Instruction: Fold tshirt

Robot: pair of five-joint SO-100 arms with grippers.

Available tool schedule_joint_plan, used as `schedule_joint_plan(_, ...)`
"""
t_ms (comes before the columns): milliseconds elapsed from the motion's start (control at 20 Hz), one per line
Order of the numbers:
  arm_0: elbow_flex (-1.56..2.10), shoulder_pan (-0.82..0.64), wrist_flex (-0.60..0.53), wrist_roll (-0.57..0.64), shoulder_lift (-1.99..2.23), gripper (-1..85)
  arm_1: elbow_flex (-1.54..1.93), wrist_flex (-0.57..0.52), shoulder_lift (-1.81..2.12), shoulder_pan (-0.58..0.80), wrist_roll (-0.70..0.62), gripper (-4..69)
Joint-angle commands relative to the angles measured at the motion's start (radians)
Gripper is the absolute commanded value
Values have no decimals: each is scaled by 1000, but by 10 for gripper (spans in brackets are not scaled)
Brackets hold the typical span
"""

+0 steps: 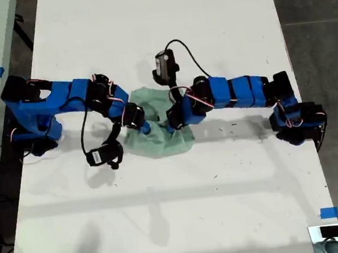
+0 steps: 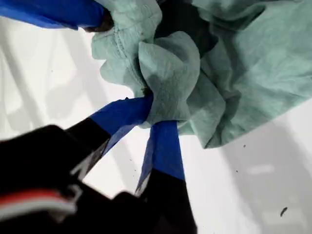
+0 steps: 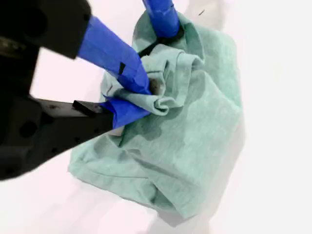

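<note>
Pale mint-green short-sleeved cloth tshirt (image 1: 157, 134), plain, no print, hangs bunched and rumpled from both grippers over mid-bench, between the two blue arms, roughly centre of the exterior view. Not flat, not folded yet; sleeves and collar can't be told apart in the wad.

My first gripper (image 2: 158, 114): blue fingers (image 2: 165, 146) closed down on a puckered fold of the tshirt, cloth bulging out past the tips. My second gripper (image 3: 144, 97): fingers (image 3: 114, 48) also pinched shut on a rolled hem-like ridge of cloth. The two grips sit near each other on the same bunch; each wrist view shows the other arm's blue tip touching the fabric.

Handling, as a judgement: light, soft, limp knit. No stiffness, so it drapes and sags from any pinch; it won't break, but it can slip out of a thin pinch or drag in extra layers. Best holds would be a stitched hem, shoulder seam or sleeve edge, single layer, two points well apart so the cloth spreads when lifted. Current pinches look like multi-layer bunches close together, so spreading looks hard from here.

Surface: smooth white bench (image 1: 237, 204), matte with soft shadows, a few dark specks; cloth should slide on it easily. Plenty of bare bench around the cloth. A small blue tape mark (image 1: 328, 212) near the exterior view's lower right. Grey floor (image 1: 316, 2) beyond the bench edge on the exterior view's right.
</note>
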Motion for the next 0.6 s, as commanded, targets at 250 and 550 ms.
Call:
schedule_joint_plan(250, -23, -258, 11, 169, 6, 1, 21, 44, 109, 184, -72, -6)
schedule_joint_plan(550, -41, -420, 132, 222, 81, 270, 20, 176, 190, 334, -107, 412)
